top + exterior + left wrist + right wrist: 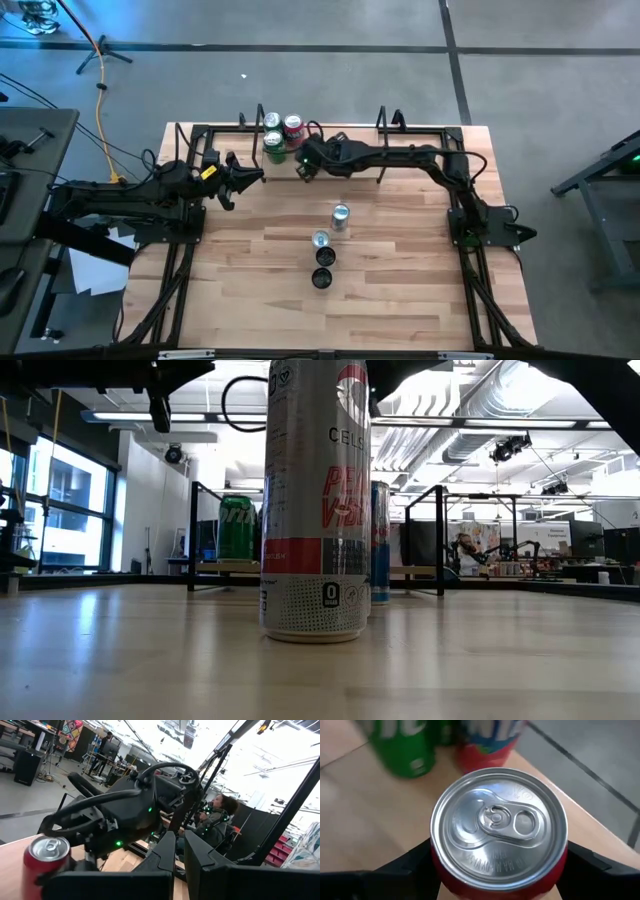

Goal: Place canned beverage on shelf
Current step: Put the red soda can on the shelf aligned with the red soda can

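Observation:
My right gripper (303, 165) is shut on a red can with a silver top (497, 827), over the shelf (350, 133) at the table's far edge. The left wrist view shows the same can (45, 857). A green can (273, 146), a red can (293, 126) and a silver-topped can (271, 121) stand on the shelf's left part. The green can (402, 745) and the red one (487, 740) show beyond the held can. My left gripper (235, 182) waits shut at the table's left, touching nothing. My right gripper pinches the red can's side wall (437, 867) just under the rim, one dark finger (402, 867) on each side. The fingers come slanting down from the table's right. The can stands upright; its bottom is hidden, so I cannot tell whether it is lifted.
Several cans stand in a row at the table's middle, among them a silver one (341, 213), a blue one (320, 240) and a dark-topped one (322, 279). A tall silver can (315, 500) fills the low view. Black wire uprights (385, 120) end the shelf.

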Controlling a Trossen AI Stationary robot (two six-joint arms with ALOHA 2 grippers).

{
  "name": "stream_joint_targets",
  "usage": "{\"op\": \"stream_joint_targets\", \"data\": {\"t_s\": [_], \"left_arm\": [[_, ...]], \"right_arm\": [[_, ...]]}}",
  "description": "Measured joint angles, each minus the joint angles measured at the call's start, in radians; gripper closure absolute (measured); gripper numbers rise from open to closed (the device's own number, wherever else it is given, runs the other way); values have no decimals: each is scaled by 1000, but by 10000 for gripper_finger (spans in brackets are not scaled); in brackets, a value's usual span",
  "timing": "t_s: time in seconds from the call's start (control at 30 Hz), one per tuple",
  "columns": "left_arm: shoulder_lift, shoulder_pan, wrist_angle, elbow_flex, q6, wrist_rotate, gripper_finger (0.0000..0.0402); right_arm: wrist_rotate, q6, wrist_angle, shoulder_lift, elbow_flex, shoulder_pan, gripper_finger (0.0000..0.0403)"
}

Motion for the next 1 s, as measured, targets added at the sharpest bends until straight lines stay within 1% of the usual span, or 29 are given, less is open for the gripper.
{"op": "stream_joint_targets", "data": {"t_s": [0.13,0.2,0.27,0.33,0.47,0.57,0.77,1.0], "left_arm": [[0,0,0,0,-3,0,400],[0,0,0,0,-17,0,400],[0,0,0,0,-24,0,400],[0,0,0,0,-24,-1,400],[0,0,0,0,-24,-28,400],[0,0,1,0,-24,-55,400],[0,0,4,0,-25,-61,400],[0,0,8,0,-43,-61,400]], "right_arm": [[-64,-109,-17,-50,-17,-19,119],[-68,-137,5,-89,-59,-34,119],[-93,-144,50,-138,-133,-50,119],[-132,-146,140,-200,-233,-63,119],[-275,-143,405,-334,-441,-80,119],[-324,-177,548,-373,-537,-81,119],[-339,-269,586,-344,-550,-84,119],[-338,-263,606,-321,-550,-98,111]]}}
